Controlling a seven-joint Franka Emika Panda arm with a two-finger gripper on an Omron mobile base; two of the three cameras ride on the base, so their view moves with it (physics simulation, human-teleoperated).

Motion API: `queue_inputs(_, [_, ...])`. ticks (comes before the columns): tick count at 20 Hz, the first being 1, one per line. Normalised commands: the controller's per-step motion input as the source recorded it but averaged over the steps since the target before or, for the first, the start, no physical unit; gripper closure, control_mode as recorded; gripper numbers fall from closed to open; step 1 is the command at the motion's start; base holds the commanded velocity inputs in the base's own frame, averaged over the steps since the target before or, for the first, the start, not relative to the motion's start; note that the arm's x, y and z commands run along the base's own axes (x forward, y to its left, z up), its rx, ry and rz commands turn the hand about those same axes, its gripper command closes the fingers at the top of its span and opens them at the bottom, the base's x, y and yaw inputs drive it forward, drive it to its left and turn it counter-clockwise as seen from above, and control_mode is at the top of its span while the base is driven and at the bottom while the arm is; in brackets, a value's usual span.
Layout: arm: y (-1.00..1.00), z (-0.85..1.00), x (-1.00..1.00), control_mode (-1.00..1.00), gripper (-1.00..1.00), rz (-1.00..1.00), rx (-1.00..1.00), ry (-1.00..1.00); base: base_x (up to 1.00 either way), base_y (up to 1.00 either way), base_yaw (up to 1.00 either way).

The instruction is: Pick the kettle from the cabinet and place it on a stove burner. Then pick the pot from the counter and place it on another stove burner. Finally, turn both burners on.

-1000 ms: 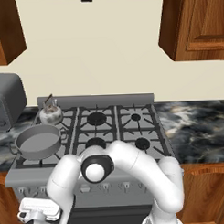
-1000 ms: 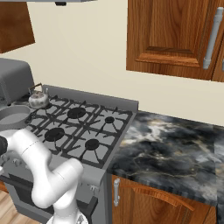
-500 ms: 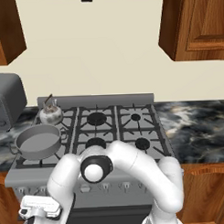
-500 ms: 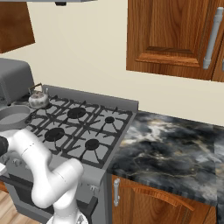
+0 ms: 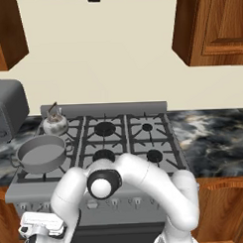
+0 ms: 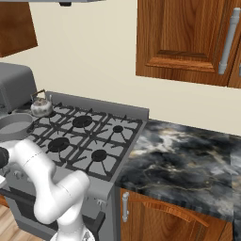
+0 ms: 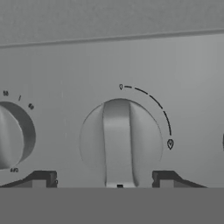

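The silvery kettle (image 5: 55,124) (image 6: 41,107) stands on the stove's back-left burner. The wide grey pot (image 5: 41,153) (image 6: 12,126) sits on the front-left burner just in front of it. My gripper (image 5: 42,229) is low at the stove's front panel, below the pot. In the hand view the gripper (image 7: 105,180) is open, with its fingertips (image 7: 39,179) on either side of a grey knob (image 7: 118,142) whose bar stands upright. The fingertips stand apart from the knob. The cabinet (image 6: 188,37) with its bar handle (image 6: 228,42) hangs at the upper right, door shut.
A second knob (image 7: 11,135) sits left of the one between my fingers. A boxy grey appliance (image 5: 6,110) stands left of the stove. The marbled counter (image 5: 213,140) (image 6: 188,160) runs right of the stove. Free burners (image 5: 105,128) (image 5: 153,155) lie in the middle and right.
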Motion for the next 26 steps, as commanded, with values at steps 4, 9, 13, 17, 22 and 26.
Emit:
queue_inputs(4, [0.00,-0.21,0.00,-1.00,-1.00,0.00,0.00,0.00,0.00,0.00,0.00])
queue_inputs(9, [0.00,-0.26,0.01,-1.00,-1.00,0.00,0.00,0.00,0.00,0.00,0.00])
queue_inputs(13, [0.00,-0.30,0.06,-1.00,-1.00,0.00,0.00,0.00,0.00,0.00,0.00])
queue_inputs(17, [0.00,-0.38,0.00,-1.00,-1.00,0.01,0.00,0.00,0.00,0.00,0.00])
queue_inputs(22, [0.00,-0.36,0.00,-1.00,-1.00,0.02,0.00,0.00,0.00,0.00,0.00])
queue_inputs(26, [0.00,-0.34,0.02,-1.00,-1.00,0.03,0.00,0.00,0.00,0.00,0.00])
